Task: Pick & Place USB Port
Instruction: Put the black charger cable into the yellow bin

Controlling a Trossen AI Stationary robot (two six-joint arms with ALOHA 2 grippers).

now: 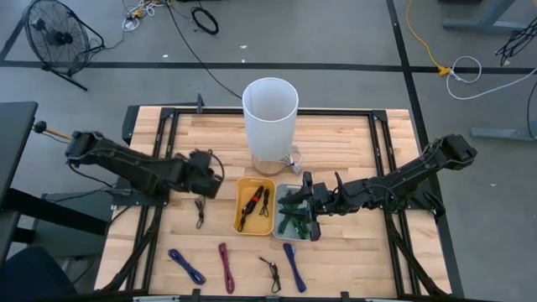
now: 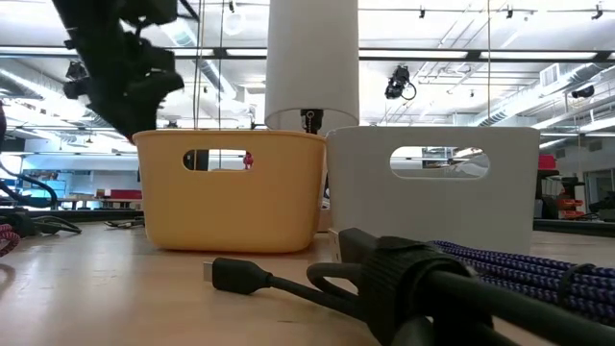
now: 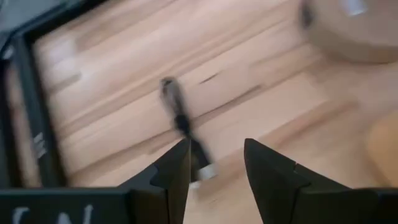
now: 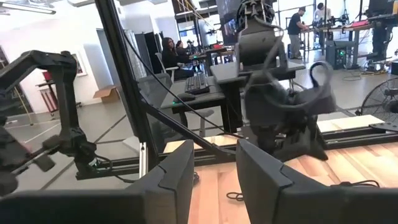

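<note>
The black USB cable (image 1: pixel 200 211) is lying loose on the wood left of centre in the high view, just below the left gripper (image 1: pixel 207 186), which is hovering over it with jaws parted and nothing between them; in the left wrist view the plug end (image 3: pixel 202 168) is sitting right between the fingertips, apparently lined up for a pinch. The right gripper (image 1: pixel 309 210) is waiting above the white bin (image 1: pixel 289 190) at centre, jaws apart and empty. The yellow bin (image 1: pixel 237 204) is sitting close to the right of the cable; the board's left side is offering more open room.
</note>
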